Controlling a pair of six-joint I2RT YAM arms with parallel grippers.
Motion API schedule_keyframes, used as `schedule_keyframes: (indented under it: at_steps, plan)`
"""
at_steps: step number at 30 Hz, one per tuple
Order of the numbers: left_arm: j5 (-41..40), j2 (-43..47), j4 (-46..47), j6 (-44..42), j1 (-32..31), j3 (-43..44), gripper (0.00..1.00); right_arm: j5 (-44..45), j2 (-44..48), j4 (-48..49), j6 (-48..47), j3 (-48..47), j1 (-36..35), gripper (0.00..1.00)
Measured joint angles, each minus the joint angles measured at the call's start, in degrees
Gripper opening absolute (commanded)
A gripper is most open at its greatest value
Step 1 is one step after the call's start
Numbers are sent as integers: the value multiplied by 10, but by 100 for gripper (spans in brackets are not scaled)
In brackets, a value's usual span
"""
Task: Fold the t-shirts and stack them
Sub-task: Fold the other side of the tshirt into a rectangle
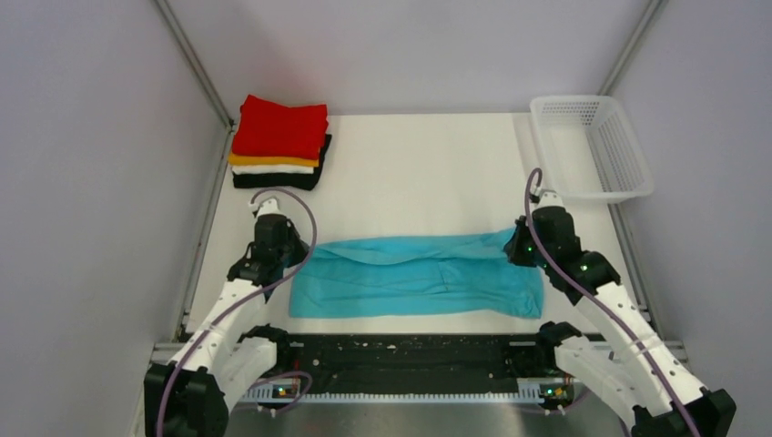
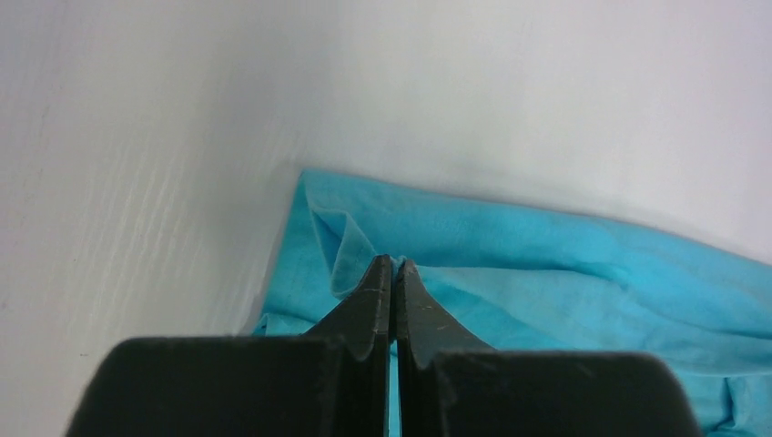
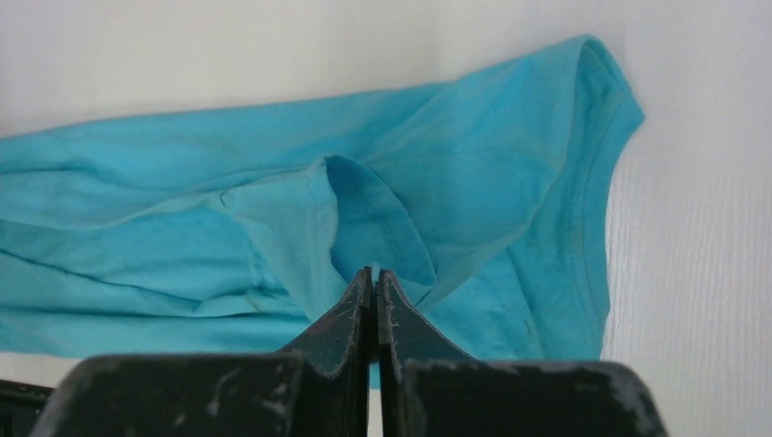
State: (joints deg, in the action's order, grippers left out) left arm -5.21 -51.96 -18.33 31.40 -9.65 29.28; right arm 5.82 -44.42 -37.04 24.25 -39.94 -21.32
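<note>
A turquoise-blue t-shirt (image 1: 414, 276) lies across the table's near middle as a long band. My left gripper (image 1: 293, 258) is at its left end, jaws shut on a pinch of the blue cloth (image 2: 546, 273); its tips (image 2: 393, 264) hold a raised fold. At the right end my right gripper (image 1: 517, 248) is shut on the shirt (image 3: 182, 209) too, tips (image 3: 373, 273) clamping a fold near the sleeve hem. A folded pile (image 1: 280, 143) sits at the far left corner: red on top, then orange, white and black t-shirts.
A white plastic mesh basket (image 1: 628, 182) stands at the far right of the table. Grey walls and metal frame rails close in both sides. A black strip (image 1: 401, 360) runs along the near edge between the arm bases.
</note>
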Motion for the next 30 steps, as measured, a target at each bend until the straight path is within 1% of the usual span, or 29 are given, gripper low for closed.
schedule_keyframes:
  at_steps: [5,8,9,10,11,12,13,14,15,16,17,18,22,23,24,27,29,30]
  plan:
    - [-5,19,12,15,0,-28,0,-11,24,-22,15,15,0,0]
    - [-9,18,13,27,0,-39,3,-16,16,-31,29,17,0,0]
    - [-11,19,13,31,0,-42,4,-17,13,-35,35,17,0,0]
    - [-13,20,13,34,0,-46,9,-19,11,-41,42,17,0,1]
    - [-15,23,13,39,0,-50,14,-21,9,-49,51,17,-1,3]
    - [-17,28,11,42,0,-54,15,-23,9,-59,61,17,-2,6]
    - [-20,35,6,48,0,-57,27,-25,12,-70,72,18,-4,14]
    - [-24,43,0,53,0,-58,42,-27,15,-79,81,20,-7,27]
    - [-32,53,-9,60,0,-58,54,-29,21,-94,94,21,-11,35]
    - [-49,68,-24,75,-1,-58,65,-30,26,-111,105,22,-13,40]
    - [-59,79,-36,78,-1,-57,82,-30,33,-125,117,22,-15,46]
    - [-76,92,-57,91,-1,-54,87,-32,40,-142,125,22,-16,56]
    - [-143,134,-156,140,0,-5,94,-43,94,-192,148,25,-18,84]
    - [-153,142,-172,146,0,8,98,-45,109,-200,148,24,-18,91]
    - [-161,151,-188,153,0,26,99,-47,122,-205,150,23,-18,97]
    - [-164,169,-200,152,0,64,99,-49,134,-209,149,18,-18,99]
    - [-131,168,-185,140,0,72,99,-58,126,-197,148,19,-18,99]
    - [-97,156,-171,132,0,71,99,-65,118,-180,148,24,-18,99]
